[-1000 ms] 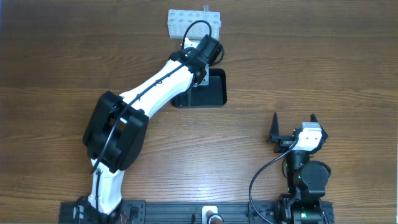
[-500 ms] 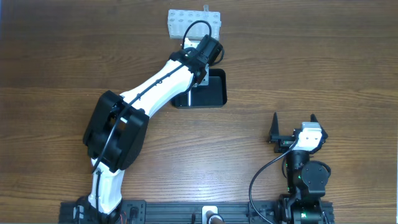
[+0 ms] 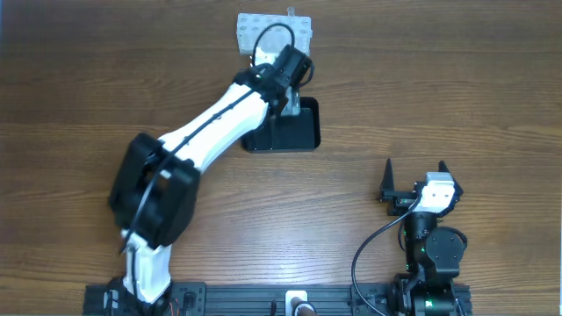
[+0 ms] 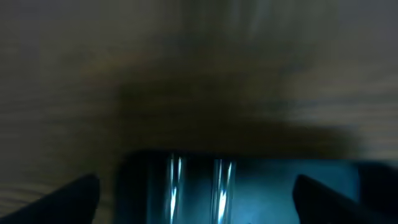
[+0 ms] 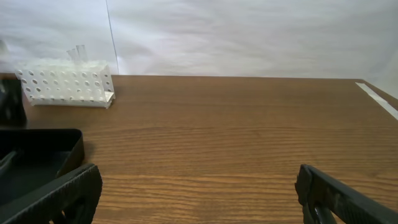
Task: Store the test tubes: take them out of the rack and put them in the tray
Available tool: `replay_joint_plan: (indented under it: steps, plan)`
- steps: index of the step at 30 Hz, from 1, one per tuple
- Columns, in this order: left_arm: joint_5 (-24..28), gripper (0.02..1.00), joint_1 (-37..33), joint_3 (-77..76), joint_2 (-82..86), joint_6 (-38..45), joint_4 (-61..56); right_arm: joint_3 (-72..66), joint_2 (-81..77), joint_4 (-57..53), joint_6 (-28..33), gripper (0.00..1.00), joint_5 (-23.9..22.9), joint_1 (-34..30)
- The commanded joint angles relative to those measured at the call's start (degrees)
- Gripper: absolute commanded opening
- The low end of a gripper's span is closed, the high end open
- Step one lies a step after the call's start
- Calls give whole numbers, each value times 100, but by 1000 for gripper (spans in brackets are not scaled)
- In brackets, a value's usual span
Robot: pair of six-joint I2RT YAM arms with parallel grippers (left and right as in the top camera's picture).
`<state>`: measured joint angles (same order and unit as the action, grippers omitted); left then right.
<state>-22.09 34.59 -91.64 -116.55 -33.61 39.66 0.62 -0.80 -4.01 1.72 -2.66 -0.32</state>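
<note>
A white perforated rack (image 3: 274, 33) stands at the table's far side, and two clear test tubes stick up out of it. In front of the rack lies the black tray (image 3: 299, 132). My left gripper (image 4: 199, 205) hangs open over the tray, with nothing between its fingers. Beneath it, two clear test tubes (image 4: 176, 186) lie side by side in the tray. The left arm's wrist (image 3: 285, 68) covers the tray's far end. My right gripper (image 3: 413, 180) rests open near its base, far from the rack and the tray.
Bare wooden table surrounds the rack and tray. A strip of white tape (image 5: 376, 96) marks the table's right edge. A pale wall (image 5: 249, 37) stands behind the table.
The left arm has swung slightly, and its wrist has moved a little farther up toward the rack. The right arm has not moved.
</note>
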Motion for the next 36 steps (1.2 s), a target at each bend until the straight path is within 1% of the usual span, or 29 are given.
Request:
replay_joint_plan:
  steps: [1, 3, 4, 8, 10, 12, 15, 18, 22, 24, 28, 31, 33, 36]
  plan:
    - [-605, 998, -203, 313, 1580, 190, -957, -33, 48, -22, 9, 993, 26, 35]
    - [-522, 998, -385, 796, 2186, 192, -1838, -33, 48, -22, 9, 993, 26, 35]
    - [-400, 998, -496, 1075, 2470, 245, -2253, -33, 48, -24, 9, 991, 26, 35]
    - [660, 996, -1040, 2542, 3775, 1139, -4070, -33, 48, -22, 7, 991, 26, 35]
    - [938, 996, -1235, 3158, 4332, 1473, -4570, -33, 48, -22, 9, 991, 26, 35]
    - [1119, 998, -1392, 3709, 4892, 1853, -4774, -33, 48, -22, 9, 993, 26, 35]
    - [1235, 998, -1495, 4391, 5705, 2398, -4787, -33, 48, -22, 9, 993, 26, 35]
    - [1342, 998, -1556, 5010, 6494, 2732, -4809, -33, 48, -24, 7, 991, 26, 35]
    - [1388, 998, -1703, 5875, 7440, 2736, -5053, -33, 48, -22, 9, 991, 26, 35]
    - [1510, 998, -1812, 6336, 7882, 2736, -5298, -33, 48, -22, 9, 991, 26, 35]
    - [2011, 996, -2133, 7165, 8636, 2715, -5707, -33, 48, -22, 9, 991, 26, 35]
    - [2481, 998, -2402, 7691, 9239, 2712, -5722, -33, 48, -22, 9, 993, 26, 35]
    - [2645, 998, -2564, 8019, 9602, 2511, -5722, -33, 48, -22, 9, 993, 26, 35]
    - [2658, 998, -2763, 8454, 10039, 1910, -5722, -33, 48, -24, 9, 991, 26, 35]
